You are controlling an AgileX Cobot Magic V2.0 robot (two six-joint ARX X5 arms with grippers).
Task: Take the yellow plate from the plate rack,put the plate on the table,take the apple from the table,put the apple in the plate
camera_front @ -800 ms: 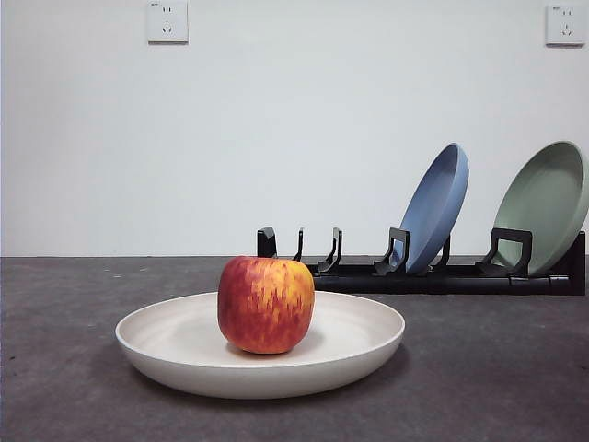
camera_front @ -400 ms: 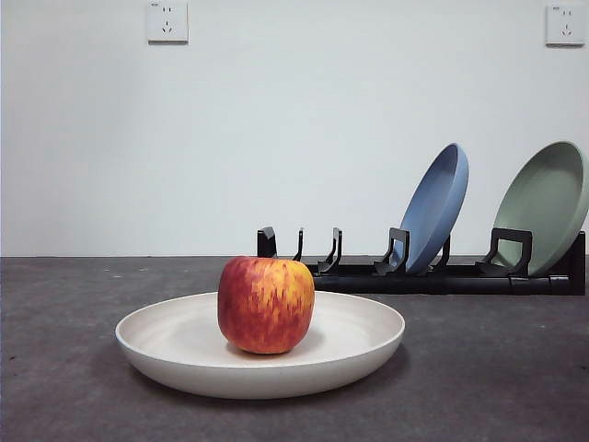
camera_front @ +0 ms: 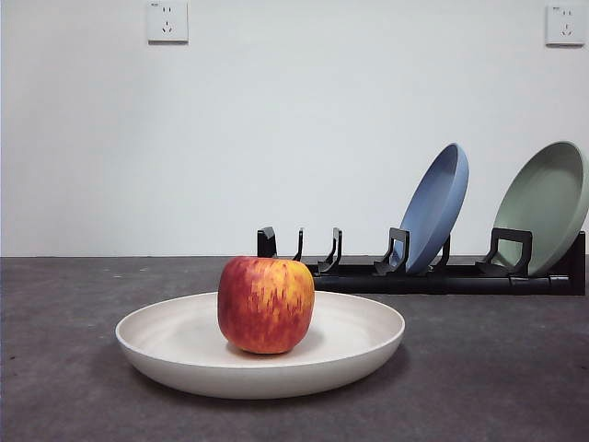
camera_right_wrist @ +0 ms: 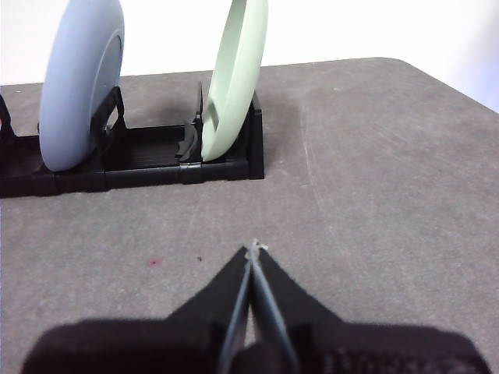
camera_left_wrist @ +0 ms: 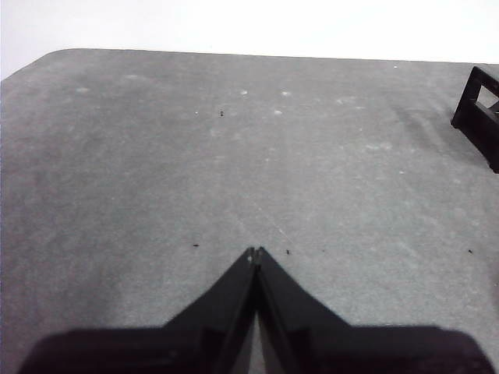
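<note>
Looks finished, judging by how things lie: round red apple with yellow-orange streaks (camera_front: 266, 304) sitting upright near the middle of the wide, shallow, matte cream plate (camera_front: 359, 354), itself flat on the dark grey mottled counter (camera_front: 497, 368), well apart from the long low black pronged rack (camera_front: 433, 276). Nothing of the task apparently left, beyond perhaps parking the arms. Left hand (camera_left_wrist: 255, 255) clenched with jaws pressed together on nothing, hovering over bare counter, with only one black end of the rack (camera_left_wrist: 479, 109) off ahead and to one side of it; neither plate nor apple in its view. Right hand (camera_right_wrist: 253, 251) likewise clenched and empty, jaws meeting at the tips, facing the other end of the rack (camera_right_wrist: 156, 167) ahead of it across a stretch of counter. Still standing tilted in their slots there: a matte blue round plate (camera_right_wrist: 78, 86) and a pale green round plate (camera_right_wrist: 238, 74). Slots nearer the cream plate standing empty. Neither hand touching apple or plate; neither visible from the front.
</note>
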